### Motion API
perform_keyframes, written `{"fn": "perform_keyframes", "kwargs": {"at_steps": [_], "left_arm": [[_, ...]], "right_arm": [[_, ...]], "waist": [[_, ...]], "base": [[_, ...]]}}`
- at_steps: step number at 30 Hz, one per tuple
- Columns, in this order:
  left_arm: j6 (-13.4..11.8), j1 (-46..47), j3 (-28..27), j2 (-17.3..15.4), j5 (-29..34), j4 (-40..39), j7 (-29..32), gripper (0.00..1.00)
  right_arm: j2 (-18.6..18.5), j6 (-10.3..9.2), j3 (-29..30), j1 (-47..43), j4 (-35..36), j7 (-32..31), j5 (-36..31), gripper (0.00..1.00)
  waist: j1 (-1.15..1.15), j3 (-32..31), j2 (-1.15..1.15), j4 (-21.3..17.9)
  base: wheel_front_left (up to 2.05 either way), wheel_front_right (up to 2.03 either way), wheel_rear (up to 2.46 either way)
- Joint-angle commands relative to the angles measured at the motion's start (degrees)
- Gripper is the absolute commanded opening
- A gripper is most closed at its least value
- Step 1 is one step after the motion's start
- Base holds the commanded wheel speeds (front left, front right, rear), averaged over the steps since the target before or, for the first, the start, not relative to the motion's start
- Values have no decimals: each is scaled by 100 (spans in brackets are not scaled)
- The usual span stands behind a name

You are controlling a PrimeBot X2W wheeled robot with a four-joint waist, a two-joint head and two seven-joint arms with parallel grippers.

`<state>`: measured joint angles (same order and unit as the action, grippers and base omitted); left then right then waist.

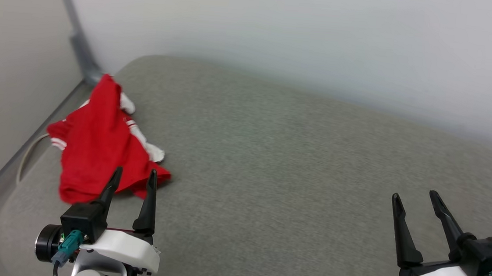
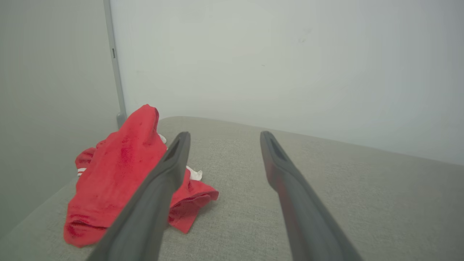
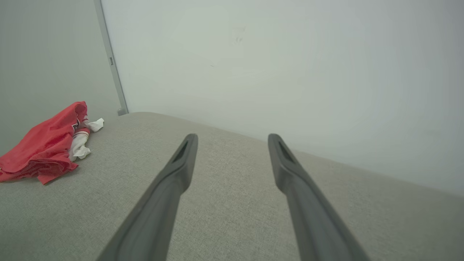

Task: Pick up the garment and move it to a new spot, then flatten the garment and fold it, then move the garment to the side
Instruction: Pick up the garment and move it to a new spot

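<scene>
Nearest us, the left tool is low in the head view, fingers spread wide with nothing between them. The right tool is just as wide and just as empty.

Now the shirt. It's a crumpled red heap on the counter, close in front of the grey post where the two walls meet. Its long axis runs from a raised peak at the post end back towards the robot, about parallel to the counter edge below the post. On the side away from that edge a white sleeve spills out, striped trim showing.

Here's the relation that counts: the end of the shirt farthest from the post sits right at the left tool's fingertips. In the left wrist view the heap lies ahead and left of the tool's line, with one finger crossing in front of the red cloth. I can't tell whether it touches. The right tool is far from the post, over bare counter and well apart from the shirt. So the left arm is clearly nearer, and I'd say the pick-up is its job, reaching forward and a shade left.

The cloth looks thin and soft, folded on itself and likely to sag when lifted. The counter is grey woven fabric with a rounded corner by the post. The walls are plain and pale.
</scene>
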<state>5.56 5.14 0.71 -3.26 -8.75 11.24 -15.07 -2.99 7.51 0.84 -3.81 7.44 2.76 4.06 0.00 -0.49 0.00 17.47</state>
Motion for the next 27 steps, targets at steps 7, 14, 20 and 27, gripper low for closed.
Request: {"fn": "perform_keyframes", "kwargs": {"at_steps": [7,14,20,27], "left_arm": [[36,106,-115,29,-40,-31,-15,100],[-55,-19,-382,44,-158,-274,-15,100],[-146,-122,-475,40,-302,-468,-15,100],[-205,-152,-494,41,-358,-570,-15,100]], "right_arm": [[17,-4,-78,105,86,71,-2,100],[0,-6,-338,378,-1,46,-27,100],[-77,-6,-465,590,-141,60,5,100],[-121,-5,-483,711,-240,97,44,100]], "waist": [[0,82,0,1035],[0,241,0,1280],[0,322,0,1318],[0,357,0,1335]], "base": [[0,0,0],[0,0,0],[0,0,0],[0,0,0]]}}
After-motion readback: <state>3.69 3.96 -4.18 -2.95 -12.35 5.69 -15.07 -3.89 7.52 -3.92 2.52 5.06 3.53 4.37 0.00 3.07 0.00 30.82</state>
